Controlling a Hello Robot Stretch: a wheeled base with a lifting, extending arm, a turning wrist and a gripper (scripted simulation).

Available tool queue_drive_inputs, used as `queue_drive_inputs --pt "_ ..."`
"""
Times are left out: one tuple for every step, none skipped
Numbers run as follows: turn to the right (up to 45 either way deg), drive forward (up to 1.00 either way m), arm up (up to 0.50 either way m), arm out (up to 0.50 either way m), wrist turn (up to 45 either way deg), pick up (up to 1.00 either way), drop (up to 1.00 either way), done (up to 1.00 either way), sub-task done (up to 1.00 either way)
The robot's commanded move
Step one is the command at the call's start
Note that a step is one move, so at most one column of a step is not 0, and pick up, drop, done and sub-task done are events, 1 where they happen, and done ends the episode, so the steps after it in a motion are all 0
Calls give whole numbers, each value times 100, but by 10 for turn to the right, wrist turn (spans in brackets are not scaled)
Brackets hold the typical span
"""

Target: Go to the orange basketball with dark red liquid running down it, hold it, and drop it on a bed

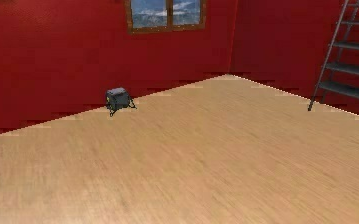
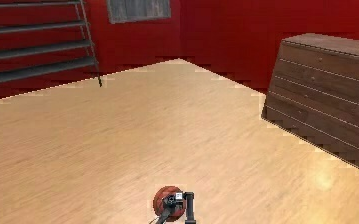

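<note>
Orange-red ball (image 2: pixel 164 194) recorded at six o'clock in the arm side view, right at the end effector (image 2: pixel 170 211). I cannot tell the end effector's state, nor whether it holds the ball or the ball rests on the wooden floor (image 2: pixel 137 130). A wooden dresser (image 2: pixel 322 90) stands at three o'clock and metal shelving (image 2: pixel 37 45) at ten o'clock. In the forward view, a small grey box on dark legs (image 1: pixel 119 98) sits at ten o'clock near the red wall (image 1: pixel 57 50), with a window (image 1: pixel 167 13) at twelve.

Red walls (image 1: pixel 47 60), wooden floor (image 1: pixel 187 150) (window (image 1: pixel 165 13), shelving (image 1: pixel 349 55), dresser (image 2: pixel 322 95)).
</note>
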Motion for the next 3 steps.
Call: queue_drive_inputs --pt "0 0 0 0 450 0 0 0 0" --pt "0 0 0 0 450 0 0 0 0" --pt "0 0 0 0 270 0 0 0 0"
